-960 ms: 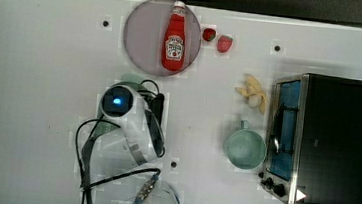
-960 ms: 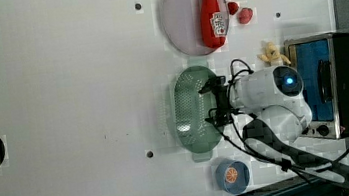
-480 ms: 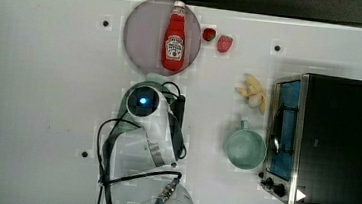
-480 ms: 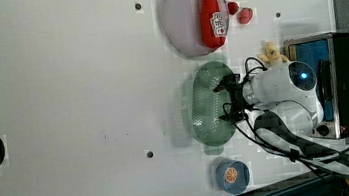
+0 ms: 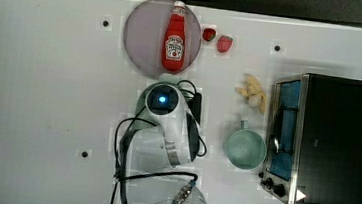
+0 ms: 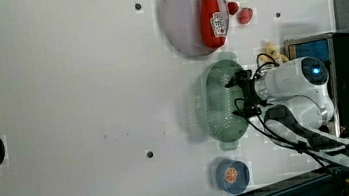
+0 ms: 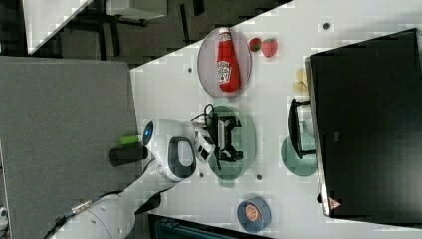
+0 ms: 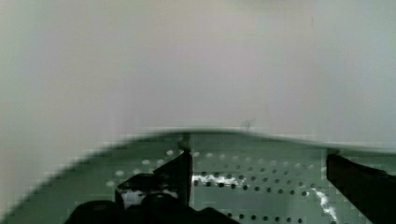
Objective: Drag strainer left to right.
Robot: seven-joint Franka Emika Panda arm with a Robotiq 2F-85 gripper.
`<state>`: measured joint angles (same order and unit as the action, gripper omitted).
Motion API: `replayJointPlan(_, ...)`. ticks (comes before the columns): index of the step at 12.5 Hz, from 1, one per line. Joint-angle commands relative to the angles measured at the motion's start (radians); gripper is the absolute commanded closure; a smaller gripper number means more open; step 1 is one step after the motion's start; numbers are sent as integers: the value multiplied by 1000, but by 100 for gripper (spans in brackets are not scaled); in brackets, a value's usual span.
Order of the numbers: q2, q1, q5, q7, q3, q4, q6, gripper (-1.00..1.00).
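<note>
The pale green strainer (image 6: 215,100), dotted with holes, lies just below the mauve plate (image 6: 183,21) in the left view. In the top view my arm covers most of the strainer, and a green edge (image 5: 141,105) shows beside the wrist. My gripper (image 6: 239,95) reaches down into the bowl. In the wrist view its two dark fingers (image 8: 180,170) stand wide apart inside the perforated bowl (image 8: 261,186), near the rim, open. The right view shows the gripper (image 7: 230,138) over the strainer (image 7: 246,144).
A mint-green mug (image 5: 245,148) sits on the top view's right of the strainer, in front of a black toaster oven (image 5: 326,141). A ketchup bottle (image 5: 175,38) lies on the plate (image 5: 143,33). Two strawberries (image 5: 223,43), a banana (image 5: 252,93) and a blue can (image 6: 232,176) are nearby.
My arm and the strainer have slid steadily toward the top view's right, closer to the mug. Nothing else has moved.
</note>
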<state>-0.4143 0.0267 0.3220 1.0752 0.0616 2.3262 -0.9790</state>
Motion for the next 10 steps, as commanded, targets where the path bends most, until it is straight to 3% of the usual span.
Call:
replayJointPlan(1, 20, 39, -19, -148, -56, 1, -16, -100)
replayJointPlan(6, 19, 40, -19, -184, -132, 1, -29, -100)
replayJointPlan(10, 44, 39, -20, -224, -100, 4, -26, -100)
